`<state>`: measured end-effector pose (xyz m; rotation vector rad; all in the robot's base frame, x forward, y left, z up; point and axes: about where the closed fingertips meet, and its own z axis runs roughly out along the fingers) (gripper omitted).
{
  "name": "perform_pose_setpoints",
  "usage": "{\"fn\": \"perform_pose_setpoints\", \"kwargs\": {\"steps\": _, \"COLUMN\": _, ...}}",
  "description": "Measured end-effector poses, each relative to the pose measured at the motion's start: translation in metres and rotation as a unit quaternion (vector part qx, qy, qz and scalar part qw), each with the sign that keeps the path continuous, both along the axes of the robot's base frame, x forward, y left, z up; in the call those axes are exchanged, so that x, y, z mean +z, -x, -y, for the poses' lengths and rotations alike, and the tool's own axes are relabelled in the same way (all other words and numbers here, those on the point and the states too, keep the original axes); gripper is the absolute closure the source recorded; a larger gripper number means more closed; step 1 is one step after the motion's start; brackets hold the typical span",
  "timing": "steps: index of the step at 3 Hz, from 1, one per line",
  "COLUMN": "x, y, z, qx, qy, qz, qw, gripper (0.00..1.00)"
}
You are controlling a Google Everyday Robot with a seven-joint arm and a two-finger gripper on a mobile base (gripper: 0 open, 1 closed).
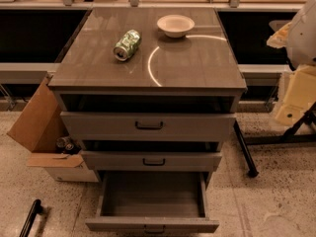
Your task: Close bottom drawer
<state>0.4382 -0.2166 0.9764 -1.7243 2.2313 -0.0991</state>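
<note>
A cardboard box point(34, 117) leans at the cabinet's left. A green can point(127, 45) lies on top. Below, the bottom drawer point(152, 201) stands pulled out, near me. A white bowl point(175, 25) sits farther back. The gripper point(295, 102) is at the right edge, well apart from the drawer; it is open.

view: single camera | stance: raised, facing front of grey cabinet point(148, 68), tilted down onto its top and drawer fronts | range: near, open bottom drawer point(152, 201) reaching lower frame edge | gripper point(296, 128): at right frame edge, beside cabinet
</note>
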Motion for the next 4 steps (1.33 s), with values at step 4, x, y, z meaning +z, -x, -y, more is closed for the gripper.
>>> {"fn": "perform_pose_setpoints", "kwargs": {"steps": 4, "x": -0.126, "y": 0.039, "z": -0.082, "qx": 0.06, "qy": -0.157, "qz": -0.07, "qw": 0.9833, "gripper": 0.0}}
